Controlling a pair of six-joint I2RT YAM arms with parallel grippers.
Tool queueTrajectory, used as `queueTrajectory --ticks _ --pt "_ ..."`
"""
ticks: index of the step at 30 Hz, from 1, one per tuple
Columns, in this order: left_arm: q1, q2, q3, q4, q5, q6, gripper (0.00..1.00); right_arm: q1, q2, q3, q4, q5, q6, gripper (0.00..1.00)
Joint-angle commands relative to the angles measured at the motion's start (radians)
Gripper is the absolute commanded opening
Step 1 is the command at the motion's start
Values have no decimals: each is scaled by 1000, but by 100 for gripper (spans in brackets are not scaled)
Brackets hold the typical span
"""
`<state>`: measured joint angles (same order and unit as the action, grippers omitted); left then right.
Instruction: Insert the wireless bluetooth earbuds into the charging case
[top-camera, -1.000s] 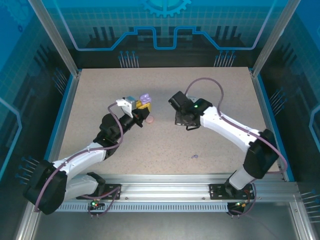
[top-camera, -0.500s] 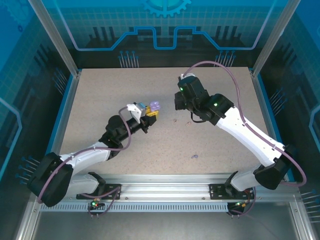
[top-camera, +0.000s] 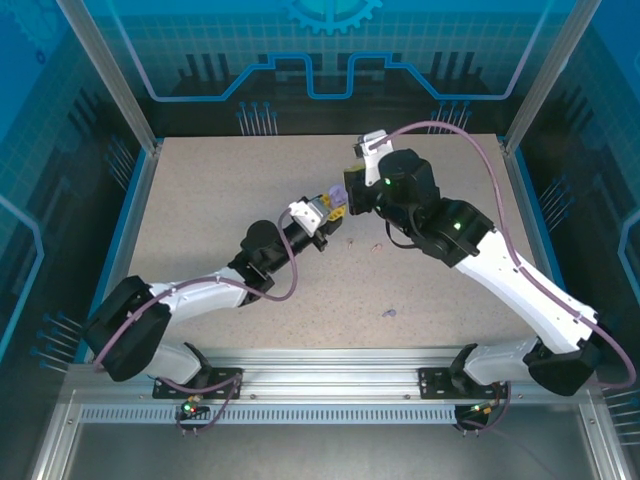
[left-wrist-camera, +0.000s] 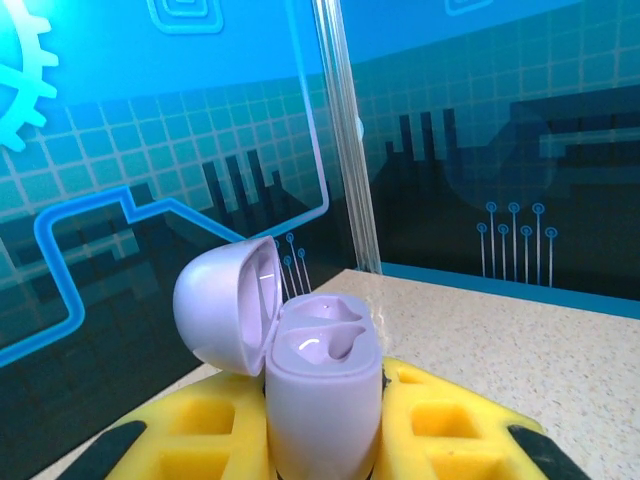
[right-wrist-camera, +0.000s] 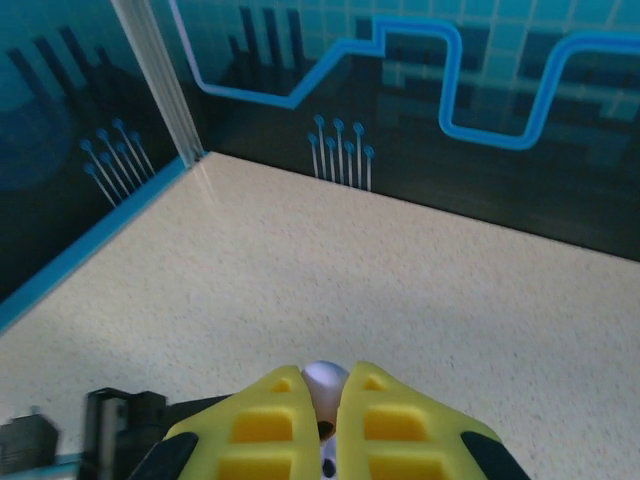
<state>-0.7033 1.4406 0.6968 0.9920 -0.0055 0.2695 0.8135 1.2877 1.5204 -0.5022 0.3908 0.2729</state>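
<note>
Zero buds were in the case yet, far as I could tell; the left gripper (left-wrist-camera: 322, 425) was clamped on the open lilac case (left-wrist-camera: 322, 375), both sockets looking empty; the right gripper (right-wrist-camera: 322, 400) pinched one lilac earbud (right-wrist-camera: 324, 381) just beside it, up off the table (top-camera: 200, 220); seating it hadn't happened yet; no brand or writing was readable anywhere.

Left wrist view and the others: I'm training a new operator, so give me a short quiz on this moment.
1. True or false: the lid of the lilac charging case in the left hand is shut.
2. What does the right hand pinch? A) a pale earbud B) a coin C) nothing
3. Fill in: the case's two sockets are ___.
Key: 1 false; 2 A; 3 empty.
</note>
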Motion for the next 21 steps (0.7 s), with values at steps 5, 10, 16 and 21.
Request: queueTrajectory --ticks 5,10,16,21 --pt "-13 35 88 88 -46 35 0 14 -93 -98 154 -69 -63 8" --pt "-20 29 108 82 -41 27 0 7 -109 -154 199 -73 -66 8" --pt "-33 17 122 76 -29 22 0 -4 -137 -229 294 -79 -83 8" --pt "-39 7 129 64 -23 23 0 -28 -156 -267 333 -93 -66 8"
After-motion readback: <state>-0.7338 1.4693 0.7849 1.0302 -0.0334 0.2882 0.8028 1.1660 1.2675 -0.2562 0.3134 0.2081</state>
